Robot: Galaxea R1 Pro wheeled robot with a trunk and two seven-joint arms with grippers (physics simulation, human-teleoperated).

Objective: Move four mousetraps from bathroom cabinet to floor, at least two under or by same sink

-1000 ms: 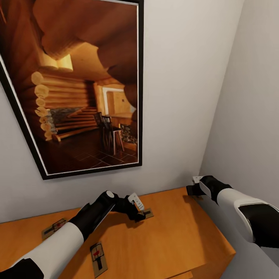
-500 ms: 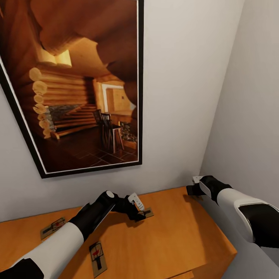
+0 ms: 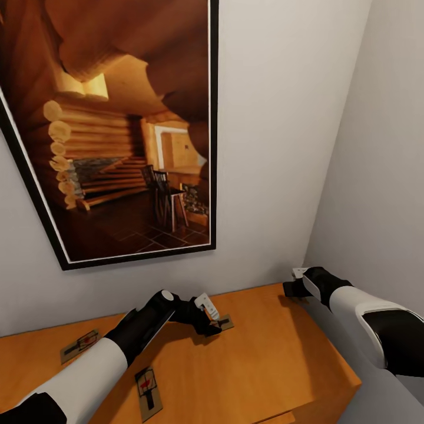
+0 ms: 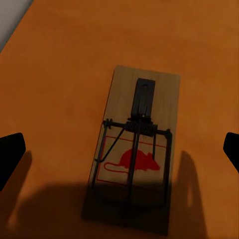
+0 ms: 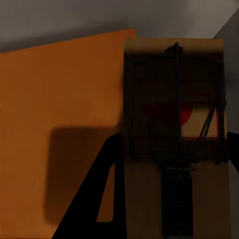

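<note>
The cabinet (image 3: 247, 359) runs along the wall, its flat orange-brown top carrying three mousetraps, the fourth held between the right gripper's fingers. Above it hangs a framed picture (image 3: 118, 129) of a log-cabin interior, and the side wall (image 3: 377, 176) closes the corner at the right.

The left gripper (image 3: 213, 325) reaches in over the middle of the cabinet top, close to the back wall, with a mousetrap (image 3: 222, 324) just under its tips. In the left wrist view that mousetrap (image 4: 137, 149) lies flat on the wood with the red mouse print and black wire facing up, and the two dark fingertips (image 4: 10, 154) stand well apart on either side of it — spread wide, not touching the board. The gripper's shadow falls over the trap's near end.

The right gripper (image 3: 292, 288) is at the cabinet's far right corner, next to the side wall. In the right wrist view a mousetrap (image 5: 174, 139) sits between its fingers (image 5: 107, 194), in shadow, at the very edge of the top. One dark finger lies against the board's long side, the other shows only as a sliver at the opposite edge.

Two more traps lie toward the left of the top: one near the back wall (image 3: 79, 345), another nearer the front edge (image 3: 148, 391), beside the left forearm.
</note>
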